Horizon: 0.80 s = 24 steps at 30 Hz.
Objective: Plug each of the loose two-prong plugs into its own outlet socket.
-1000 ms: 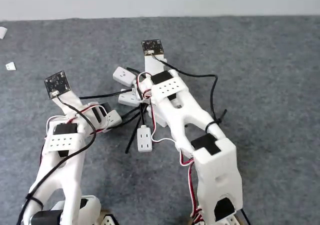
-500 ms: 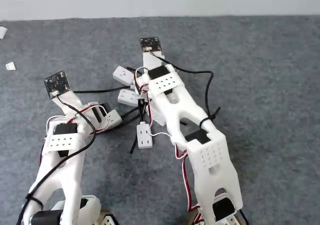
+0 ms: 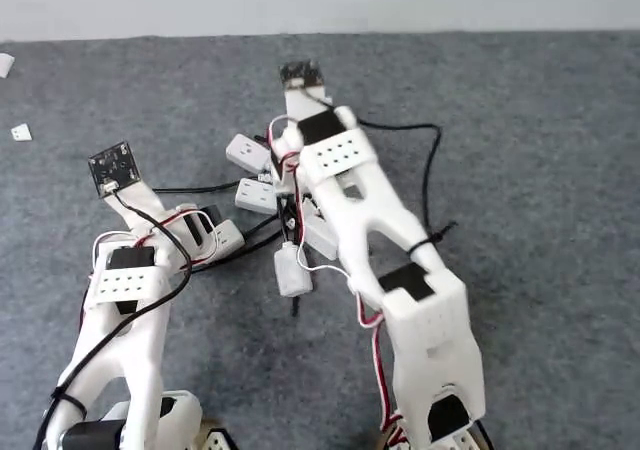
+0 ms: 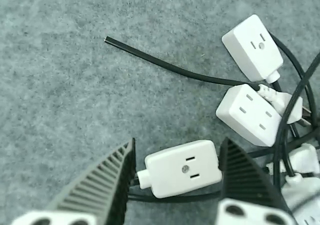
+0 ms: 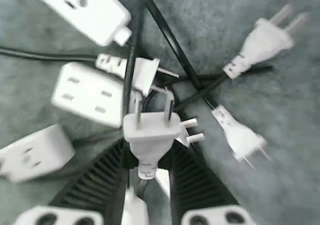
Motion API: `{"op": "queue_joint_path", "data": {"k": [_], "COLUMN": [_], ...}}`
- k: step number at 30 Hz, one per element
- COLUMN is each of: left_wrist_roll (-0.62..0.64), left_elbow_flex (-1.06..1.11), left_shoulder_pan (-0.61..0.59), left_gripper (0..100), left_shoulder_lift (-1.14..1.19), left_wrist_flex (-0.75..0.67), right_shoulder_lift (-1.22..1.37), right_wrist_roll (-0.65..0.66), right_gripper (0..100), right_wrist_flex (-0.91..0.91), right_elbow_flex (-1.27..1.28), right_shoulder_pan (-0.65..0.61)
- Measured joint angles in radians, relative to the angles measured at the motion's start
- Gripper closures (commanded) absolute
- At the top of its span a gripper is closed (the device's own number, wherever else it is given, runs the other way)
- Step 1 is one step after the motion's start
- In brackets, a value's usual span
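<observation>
I see right claw (image 5: 147, 147) pinching plug (image 5: 150, 127) over cable tangle (image 5: 192, 77), left claw (image 4: 178, 150) open over socket (image 4: 182, 169) beside it.

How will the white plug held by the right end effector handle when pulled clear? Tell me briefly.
The plug looks rigid and light, so the right end effector probably holds it steady. Black cords lie tangled near it, so its lead may snag and drag neighbours. The smooth casing could slip if tugged hard.

Arm hiding cords
The right arm (image 3: 350, 185) is covering the cord tangle's (image 3: 262, 232) middle; a blurred outlet socket (image 5: 30, 155) is running past the view's edge.
</observation>
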Motion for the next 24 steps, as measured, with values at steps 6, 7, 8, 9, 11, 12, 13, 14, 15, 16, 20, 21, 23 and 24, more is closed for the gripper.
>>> {"op": "queue_joint_path", "data": {"k": [6,7,8,9,11,12,13,14,15,16,20,21,23,24], "left_wrist_roll": [0.000,0.000,0.000,0.000,0.000,0.000,0.000,0.000,0.000,-0.002,-0.071,-0.077,-0.080,-0.083], "left_elbow_flex": [0.000,0.000,0.000,0.000,0.000,0.000,0.000,0.000,0.000,0.000,0.032,0.034,0.037,0.037], "left_shoulder_pan": [0.000,0.000,0.000,0.000,0.000,0.000,0.000,0.000,0.000,0.005,0.066,0.078,0.086,0.086], "left_gripper": [75,75,75,75,75,75,75,75,75,75,75,75,75,75], "left_shoulder_lift": [0.000,0.000,0.000,0.000,0.000,0.000,0.000,0.000,0.000,0.000,-0.005,-0.005,-0.005,-0.006], "left_wrist_flex": [0.000,0.000,0.000,0.000,0.000,0.000,0.000,0.000,0.000,0.000,0.000,0.000,0.000,0.000], "right_shoulder_lift": [-0.222,-0.252,-0.278,-0.301,-0.341,-0.354,-0.365,-0.374,-0.381,-0.381,-0.379,-0.379,-0.379,-0.379], "right_wrist_roll": [0.029,0.038,0.057,0.077,0.121,0.146,0.170,0.198,0.230,0.261,0.359,0.376,0.407,0.420], "right_gripper": [98.9,98.9,98.9,98.9,98.9,98.9,98.9,98.9,98.9,98.9,98.9,98.9,98.7,98.7], "right_wrist_flex": [0.127,0.157,0.186,0.216,0.279,0.307,0.318,0.321,0.321,0.321,0.241,0.206,0.124,0.083], "right_elbow_flex": [0.000,0.000,0.000,0.000,-0.002,-0.002,0.000,0.017,0.046,0.083,0.302,0.361,0.463,0.505], "right_shoulder_pan": [0.097,0.126,0.155,0.184,0.255,0.293,0.336,0.382,0.431,0.479,0.649,0.680,0.735,0.758]}}
